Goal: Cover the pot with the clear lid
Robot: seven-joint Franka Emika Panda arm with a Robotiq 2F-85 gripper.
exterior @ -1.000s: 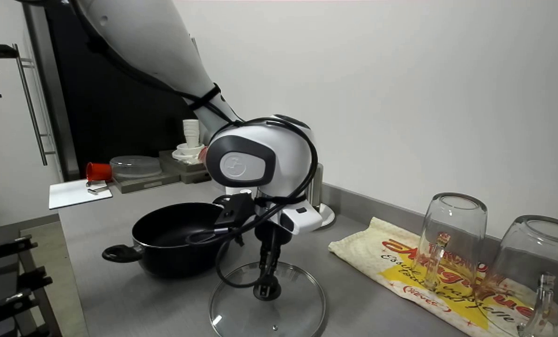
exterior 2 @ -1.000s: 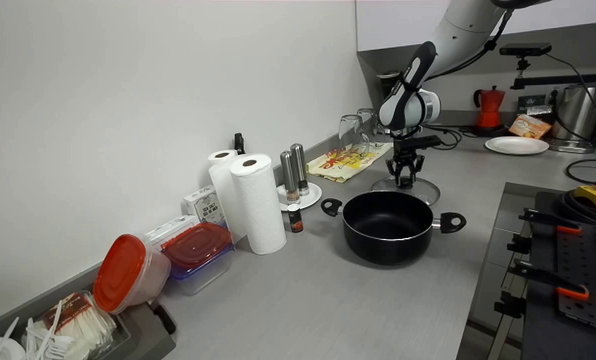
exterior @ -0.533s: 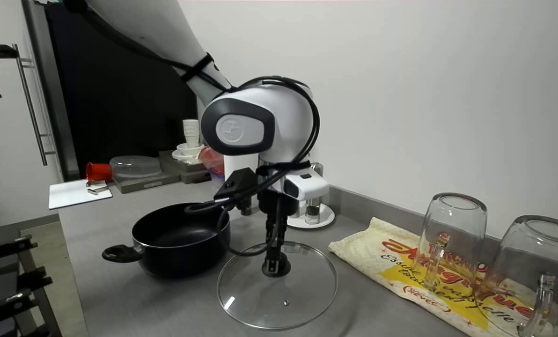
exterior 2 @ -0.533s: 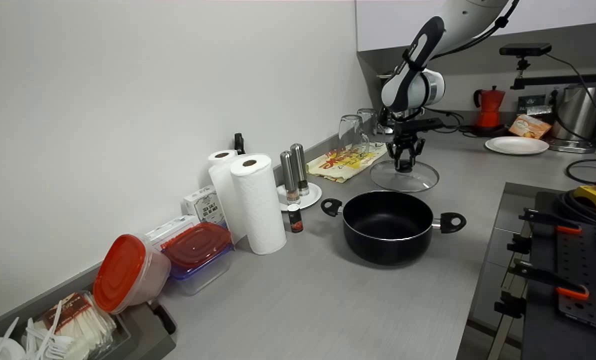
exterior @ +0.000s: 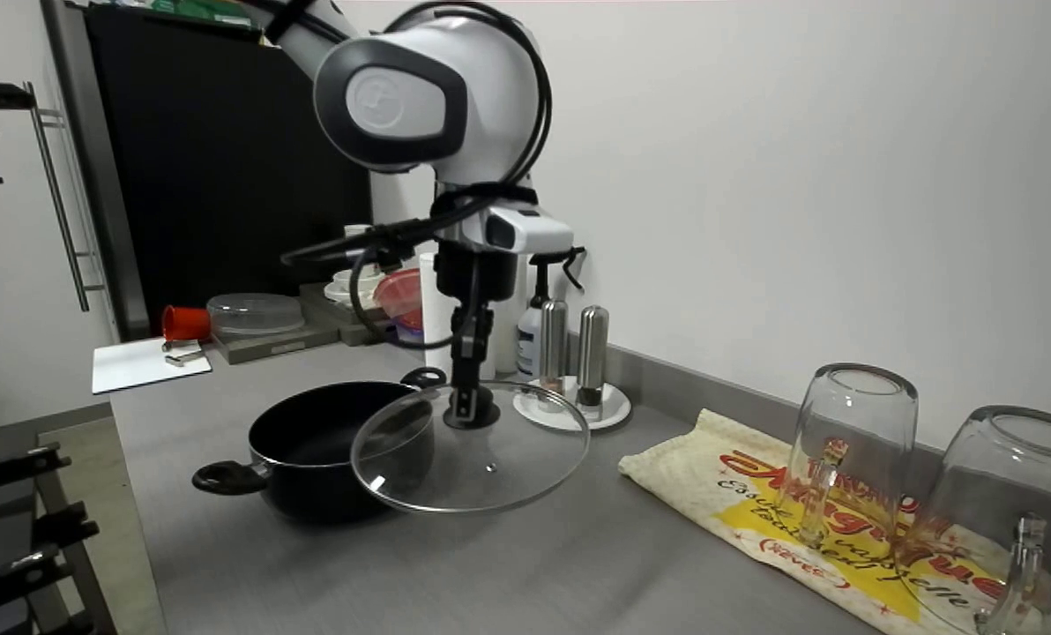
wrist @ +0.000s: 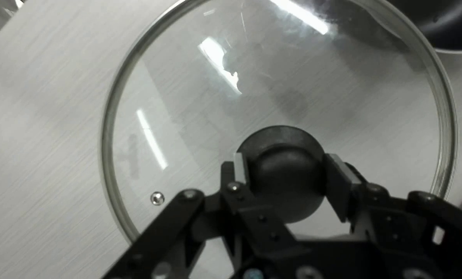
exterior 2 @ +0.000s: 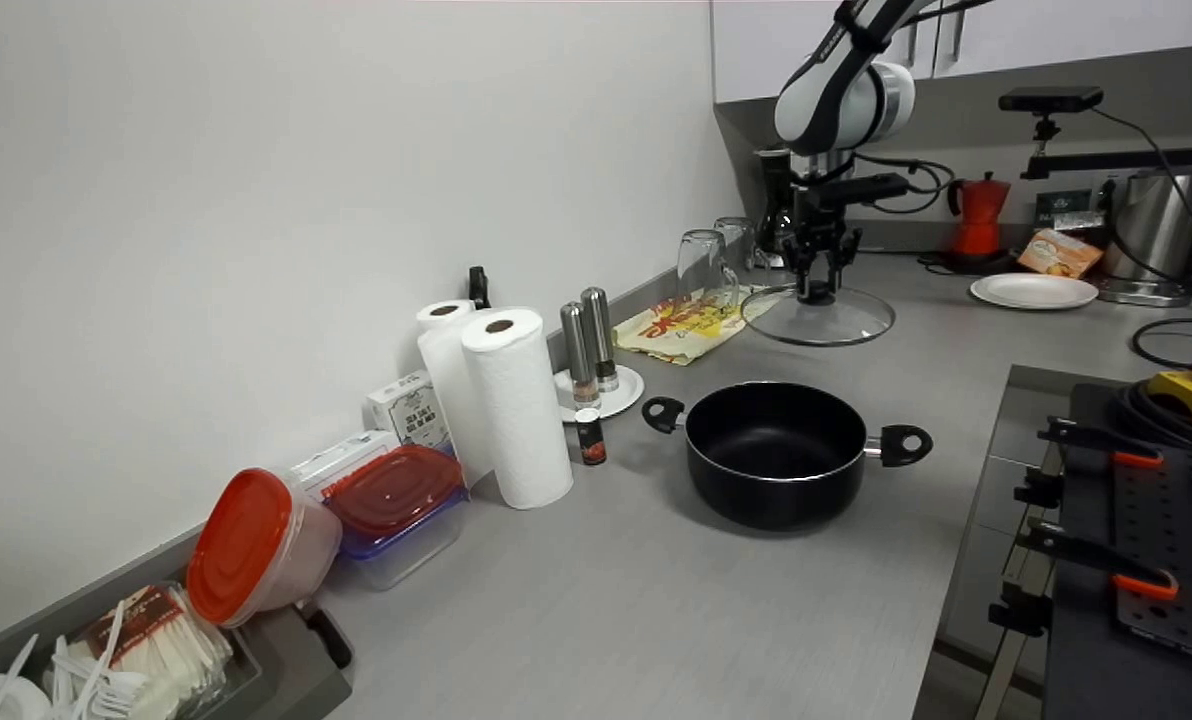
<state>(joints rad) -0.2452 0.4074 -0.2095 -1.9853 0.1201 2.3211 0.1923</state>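
Observation:
The clear lid is round glass with a metal rim and a black centre knob. It hangs in the air above the counter, roughly level, also in an exterior view and the wrist view. My gripper is shut on the knob, with a finger on each side of it in the wrist view; it shows too in an exterior view. The black pot stands uncovered on the counter beside the lid, also in an exterior view. Only part of the pot shows at the wrist view's top right.
Steel mills stand on a small white plate near the wall, with a small spice jar and paper towel rolls close by. Upturned glass mugs stand on a printed towel. The counter edge lies beyond the pot's handle.
My gripper has lifted the lid off the counter and carried it up, lately also toward the pot's side in an exterior view. The pot has not moved.

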